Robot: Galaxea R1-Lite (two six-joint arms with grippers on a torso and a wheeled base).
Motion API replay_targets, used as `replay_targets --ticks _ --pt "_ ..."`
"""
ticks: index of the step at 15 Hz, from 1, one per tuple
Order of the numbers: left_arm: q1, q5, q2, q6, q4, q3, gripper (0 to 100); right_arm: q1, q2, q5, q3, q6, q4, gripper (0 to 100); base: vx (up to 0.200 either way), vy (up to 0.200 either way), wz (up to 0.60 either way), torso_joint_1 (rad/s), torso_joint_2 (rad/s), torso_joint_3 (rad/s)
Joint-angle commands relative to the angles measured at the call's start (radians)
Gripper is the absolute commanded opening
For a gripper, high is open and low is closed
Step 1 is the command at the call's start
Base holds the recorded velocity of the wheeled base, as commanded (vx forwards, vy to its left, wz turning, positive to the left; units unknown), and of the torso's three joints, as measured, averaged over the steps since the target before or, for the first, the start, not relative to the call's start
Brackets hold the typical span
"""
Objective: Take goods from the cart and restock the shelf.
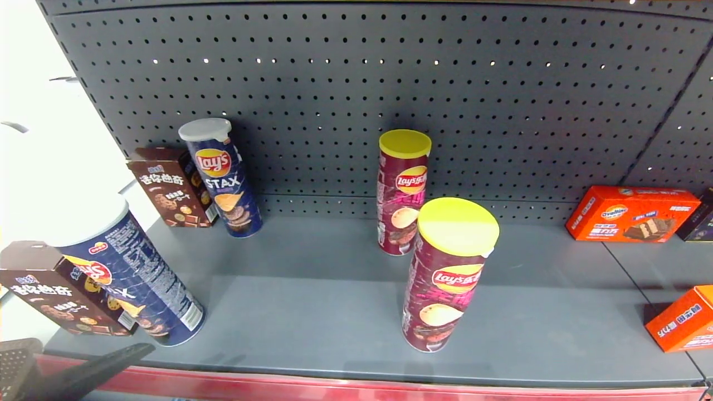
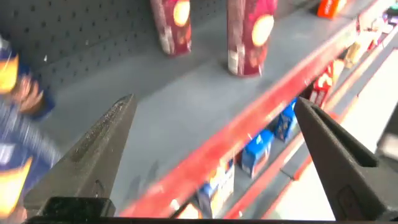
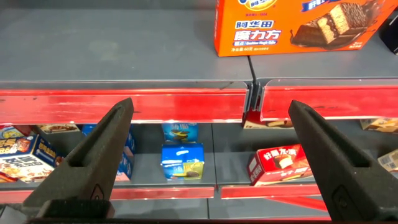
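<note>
Two maroon chip cans with yellow lids stand upright on the grey shelf [image 1: 312,301], one near the front [image 1: 445,278] and one behind it [image 1: 402,192]. Both maroon cans [image 2: 249,34] also appear in the left wrist view. My left gripper [image 2: 214,102] is open and holds nothing; it hovers by the shelf's front left edge, where one of its dark fingers [image 1: 94,367] shows in the head view. My right gripper [image 3: 210,104] is open and holds nothing; it faces the red shelf lip [image 3: 186,102] below an orange box [image 3: 292,25].
Blue chip cans [image 1: 223,178] [image 1: 128,273] and brown cookie boxes [image 1: 172,186] [image 1: 55,295] fill the shelf's left side. Orange boxes [image 1: 632,214] [image 1: 682,320] sit at the right. A lower shelf holds blue boxes [image 3: 181,160] and a red box [image 3: 280,163]. Bare shelf lies between the can groups.
</note>
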Motion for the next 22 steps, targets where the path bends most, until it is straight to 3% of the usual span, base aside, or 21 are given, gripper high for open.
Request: replay_targets --ticks 1,2,4,6,7,9,10,12,14,17,22 --pt "0.022 0.001 -0.372 -0.004 0.258 0.016 100 0.0 0.002 0.001 0.001 0.001 0.0 100 0.0 0.0 0.0 0.0 0.0 0.0" --pt "0.047 0.0 -0.407 -0.013 0.306 0.016 100 0.0 0.0 0.001 0.001 -0.001 0.0 100 0.0 0.0 0.0 0.0 0.0 0.0" --pt "0.208 0.0 -0.429 -0.023 0.341 0.016 100 0.0 0.0 0.001 -0.001 0.001 0.0 100 0.0 0.0 0.0 0.0 0.0 0.0" --pt "0.332 0.0 -0.502 -0.026 0.482 0.016 100 0.0 0.002 0.001 -0.001 0.001 0.0 100 0.0 0.0 0.0 0.0 0.0 0.0" --pt "0.366 0.0 -0.518 -0.026 0.522 0.016 100 0.0 0.002 0.001 -0.001 0.001 0.0 100 0.0 0.0 0.0 0.0 0.0 0.0" --pt "0.514 0.001 -0.597 -0.024 0.656 0.016 100 0.0 0.002 0.001 0.001 -0.001 0.0 100 0.0 0.0 0.0 0.0 0.0 0.0" --pt "0.636 0.0 -0.65 -0.026 0.725 0.016 100 0.0 0.0 0.001 -0.001 -0.001 0.0 100 0.0 0.0 0.0 0.0 0.0 0.0" --pt "0.677 -0.002 -0.648 -0.023 0.731 0.016 100 0.0 0.0 0.001 0.001 0.001 0.0 100 0.0 0.0 0.0 0.0 0.0 0.0" --pt "0.815 -0.013 -0.668 -0.026 0.743 0.016 100 0.0 0.0 0.001 0.001 0.001 0.0 100 0.0 0.0 0.0 0.0 0.0 0.0" --pt "0.789 -0.002 -0.745 -0.102 0.754 0.016 100 0.0 0.0 0.001 0.001 0.001 0.0 100 0.0 0.0 0.0 0.0 0.0 0.0" --pt "0.789 0.006 -0.745 -0.107 0.754 0.016 100 0.0 0.002 0.001 0.001 0.001 0.0 100 0.0 0.0 0.0 0.0 0.0 0.0"
